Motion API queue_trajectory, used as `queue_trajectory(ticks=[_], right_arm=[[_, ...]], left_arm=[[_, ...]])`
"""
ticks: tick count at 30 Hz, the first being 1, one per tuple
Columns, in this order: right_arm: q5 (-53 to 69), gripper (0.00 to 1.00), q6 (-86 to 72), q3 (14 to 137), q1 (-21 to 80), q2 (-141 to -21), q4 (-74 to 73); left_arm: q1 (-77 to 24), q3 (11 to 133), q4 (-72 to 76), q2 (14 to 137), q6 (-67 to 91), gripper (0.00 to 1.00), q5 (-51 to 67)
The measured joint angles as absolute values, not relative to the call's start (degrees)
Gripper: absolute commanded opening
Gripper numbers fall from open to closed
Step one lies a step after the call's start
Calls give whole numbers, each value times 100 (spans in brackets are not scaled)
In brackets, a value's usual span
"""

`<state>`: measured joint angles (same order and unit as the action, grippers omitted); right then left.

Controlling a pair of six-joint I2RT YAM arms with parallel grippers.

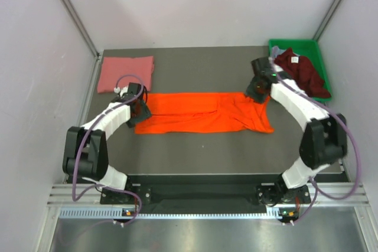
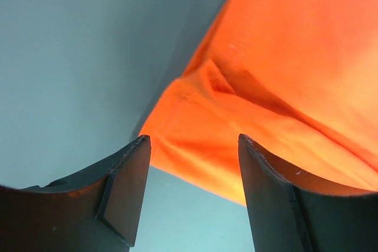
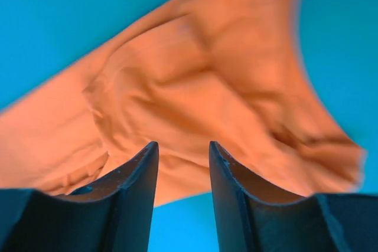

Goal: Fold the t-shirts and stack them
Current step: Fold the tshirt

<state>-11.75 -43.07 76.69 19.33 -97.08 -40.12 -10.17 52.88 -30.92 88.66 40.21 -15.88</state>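
Tabletop [image 1: 201,151]: dark grey, carried everything.

Orange t-shirt [image 1: 201,113]: largest item, lay across the middle in a long band running left to right. The left part was flat, the right end rumpled and wider.

Green bin [image 1: 295,44]: stood at the far right corner. Maroon t-shirt [image 1: 302,74] sat heaped in it, crumpled, spilling over the near rim.

Pink t-shirt [image 1: 125,73]: folded to a neat rectangle at the far left corner, apart from the orange one.

Left gripper [image 1: 140,110]: over the orange shirt's left end. Its jaws were spread, with a cloth corner [image 2: 283,57] showing beyond them, nothing pinched.

Right gripper [image 1: 258,90]: over the shirt's far right corner. Its jaws were parted, with blurred wrinkled cloth [image 3: 195,87] beyond them, nothing caught.
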Motion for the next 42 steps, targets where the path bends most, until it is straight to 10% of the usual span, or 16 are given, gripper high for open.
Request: queue_trajectory(ticks=[9, 34, 39, 42], right_arm=[[-1271, 48, -5273, 6049, 639, -7489, -4834], [-305, 56, -5848, 4558, -353, -7979, -3986], [-285, 45, -5922, 4346, -355, -8141, -3771], [-285, 16, -5898, 4333, -355, -8276, -3706]], left_arm=[[-1004, 5098, -3009, 8049, 3837, 62, -1275], [-978, 4115, -2565, 8106, 4075, 66, -1247], [-974, 4222, -2598, 8256, 4080, 54, -1441], [-967, 4261, -2591, 8318, 4097, 26, -1498]])
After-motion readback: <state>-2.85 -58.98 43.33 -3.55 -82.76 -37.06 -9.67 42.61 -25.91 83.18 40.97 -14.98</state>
